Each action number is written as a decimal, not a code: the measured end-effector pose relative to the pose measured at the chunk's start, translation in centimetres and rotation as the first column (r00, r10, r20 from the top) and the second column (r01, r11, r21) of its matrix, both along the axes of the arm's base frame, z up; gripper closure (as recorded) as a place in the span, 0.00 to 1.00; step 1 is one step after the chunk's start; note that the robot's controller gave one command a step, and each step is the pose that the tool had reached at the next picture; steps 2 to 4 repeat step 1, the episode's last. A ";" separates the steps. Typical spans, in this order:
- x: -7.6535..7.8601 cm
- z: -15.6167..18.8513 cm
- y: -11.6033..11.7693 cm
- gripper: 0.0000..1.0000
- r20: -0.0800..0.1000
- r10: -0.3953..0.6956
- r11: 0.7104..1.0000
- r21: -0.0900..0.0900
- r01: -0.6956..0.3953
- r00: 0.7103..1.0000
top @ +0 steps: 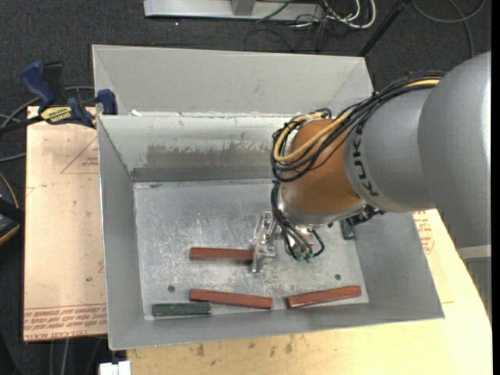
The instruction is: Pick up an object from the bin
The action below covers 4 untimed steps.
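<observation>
My gripper is low over the middle of the bin floor, its metal fingers at the right end of a reddish-brown flat stick that lies crosswise. The fingertips seem to touch or straddle that end, and whether they clasp it is hidden. Nearer the front lie a second reddish-brown stick and a third one to its right.
A dark green stick lies at the front left corner of the bin floor. The arm with its orange cover and cables hangs over the right half of the bin.
</observation>
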<state>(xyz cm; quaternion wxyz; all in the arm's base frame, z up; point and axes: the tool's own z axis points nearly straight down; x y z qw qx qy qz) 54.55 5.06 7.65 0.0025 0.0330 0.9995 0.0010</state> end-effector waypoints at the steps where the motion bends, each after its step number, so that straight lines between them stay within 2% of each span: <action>1: -0.8 16.9 -0.2 1.00 0.004 0.039 0.999 -0.001 -0.039 0.999; 4: -0.8 16.9 -0.2 1.00 0.004 0.039 0.999 -0.001 -0.039 0.999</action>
